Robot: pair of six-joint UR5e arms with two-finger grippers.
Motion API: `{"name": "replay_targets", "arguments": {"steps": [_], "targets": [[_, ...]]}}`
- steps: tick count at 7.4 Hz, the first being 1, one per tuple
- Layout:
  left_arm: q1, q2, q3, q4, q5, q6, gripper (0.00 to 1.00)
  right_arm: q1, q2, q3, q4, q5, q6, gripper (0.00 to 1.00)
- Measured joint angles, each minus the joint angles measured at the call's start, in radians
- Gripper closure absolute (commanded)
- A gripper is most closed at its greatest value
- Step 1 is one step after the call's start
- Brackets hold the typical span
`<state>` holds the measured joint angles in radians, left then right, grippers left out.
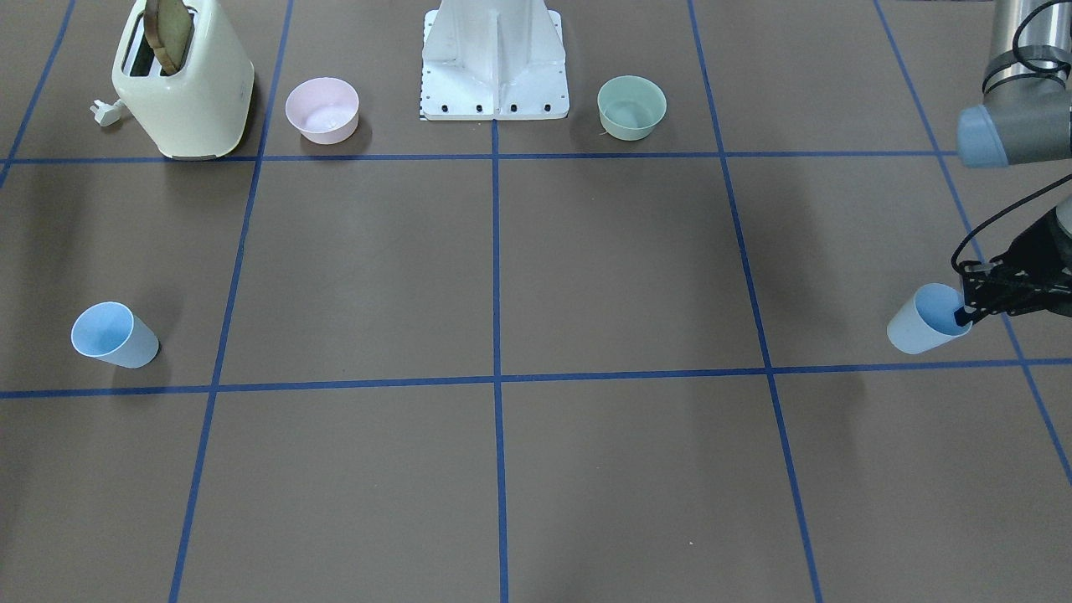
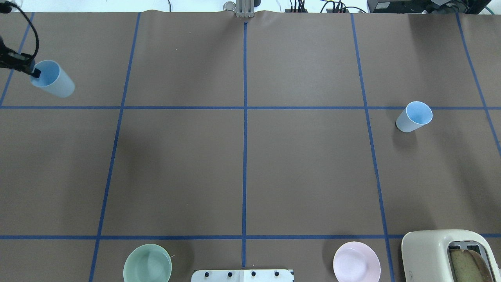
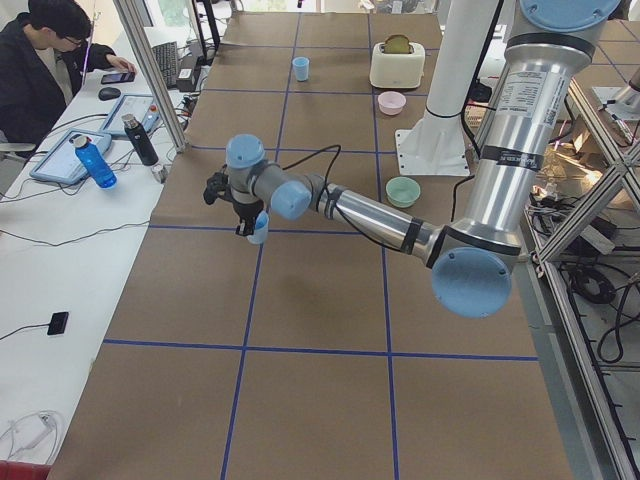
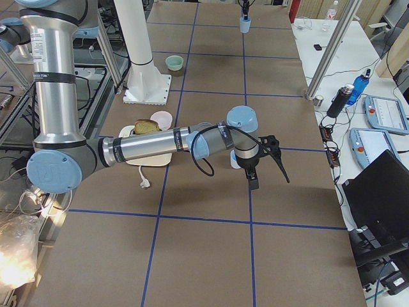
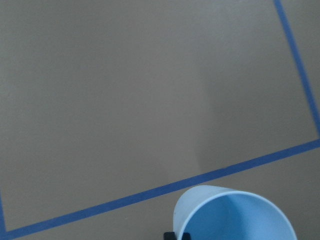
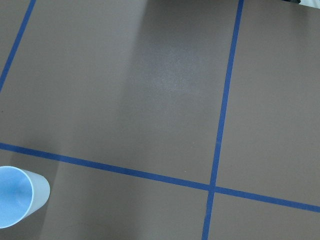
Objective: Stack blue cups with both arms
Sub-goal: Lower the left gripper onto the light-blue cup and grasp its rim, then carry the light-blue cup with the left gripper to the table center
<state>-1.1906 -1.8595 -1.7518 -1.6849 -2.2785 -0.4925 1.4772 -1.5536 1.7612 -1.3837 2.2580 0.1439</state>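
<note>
One blue cup hangs tilted in my left gripper, which is shut on its rim with one finger inside. In the overhead view this cup and the left gripper are at the far left. The left wrist view shows the cup's rim at the bottom. The second blue cup stands upright and alone on the table, at the right in the overhead view. My right gripper shows only in the exterior right view, hovering close to this cup; it is open.
A cream toaster with a slice of toast, a pink bowl, a green bowl and the white pedestal stand along the robot's edge. An operator sits at a side desk.
</note>
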Motion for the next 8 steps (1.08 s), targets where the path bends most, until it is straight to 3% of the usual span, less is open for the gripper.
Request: {"name": "replay_targets", "arguments": {"steps": [2, 4, 6, 8], "targets": [[0.186, -0.176, -0.069, 0.147, 0.077, -0.285, 1.00, 0.000, -0.002, 0.001, 0.000, 0.000, 0.009, 0.00], [0.447, -0.380, -0.003, 0.173, 0.242, -0.607, 1.00, 0.000, -0.006, 0.001, 0.000, 0.001, 0.015, 0.00], [0.600, -0.515, 0.090, 0.177, 0.347, -0.753, 1.00, -0.001, -0.006, 0.001, 0.000, 0.002, 0.026, 0.00], [0.669, -0.561, 0.159, 0.169, 0.402, -0.779, 1.00, -0.001, -0.006, 0.003, 0.000, 0.004, 0.036, 0.00]]}}
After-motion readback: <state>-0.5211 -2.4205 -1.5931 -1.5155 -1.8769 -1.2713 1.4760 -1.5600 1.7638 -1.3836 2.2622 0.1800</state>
